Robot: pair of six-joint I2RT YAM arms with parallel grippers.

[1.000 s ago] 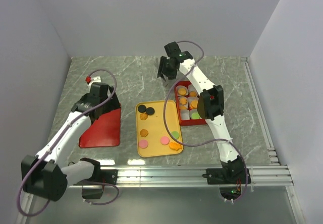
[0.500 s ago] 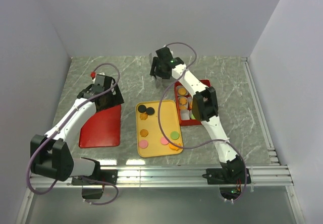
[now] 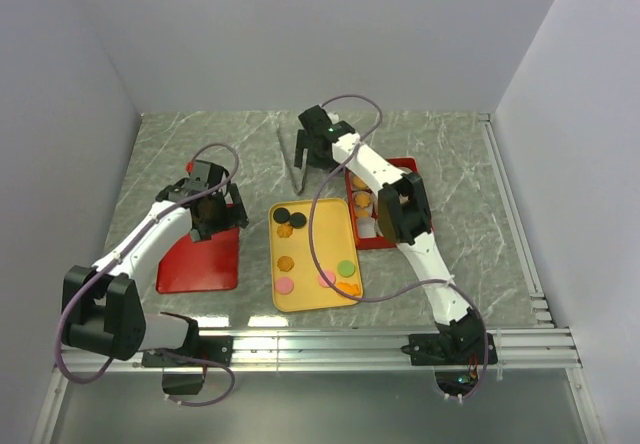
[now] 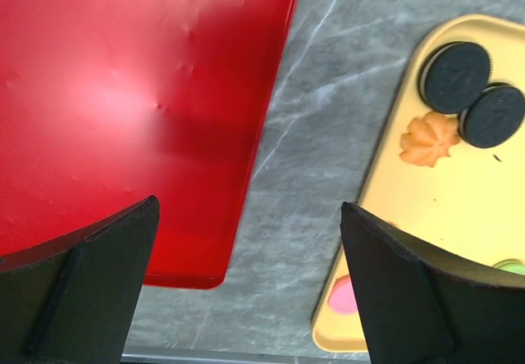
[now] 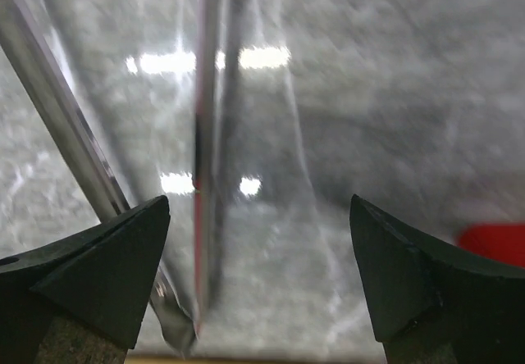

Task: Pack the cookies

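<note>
While packing stood only partly done, the top external view showed nine loose cookies [image 3: 286, 262] on the yellow tray [image 3: 335, 234]. A few orange ones sat in white paper cups [image 3: 366, 226] inside the red box [image 3: 406, 166] just right of the tray. The right arm hid much of that box, so its fill could not be counted. Metal tongs [image 3: 295, 167] lay on the marbled table [image 3: 460, 224] beyond the tray's far edge, under the right end effector [image 3: 308, 154]. A flat red lid [image 3: 200, 259] lay left of the tray, below the left end effector [image 3: 210, 226].

Left wrist view: the left end effector [image 4: 248, 208] was released and empty, its jaws wide apart. The lid [image 4: 123, 93] was glossy and faintly dimpled. The tray had a smooth, rounded rim and bore two black embossed sandwich rounds, an orange rosette, and pink and green pieces at its nearer end.

Right wrist view, blurred: the right end effector [image 5: 258, 204] was released, its jaws spread either side of the thin, shiny tongs and apparently touching neither blade. Transfer of the tray's cookies and closing with the lid were judged outstanding.
</note>
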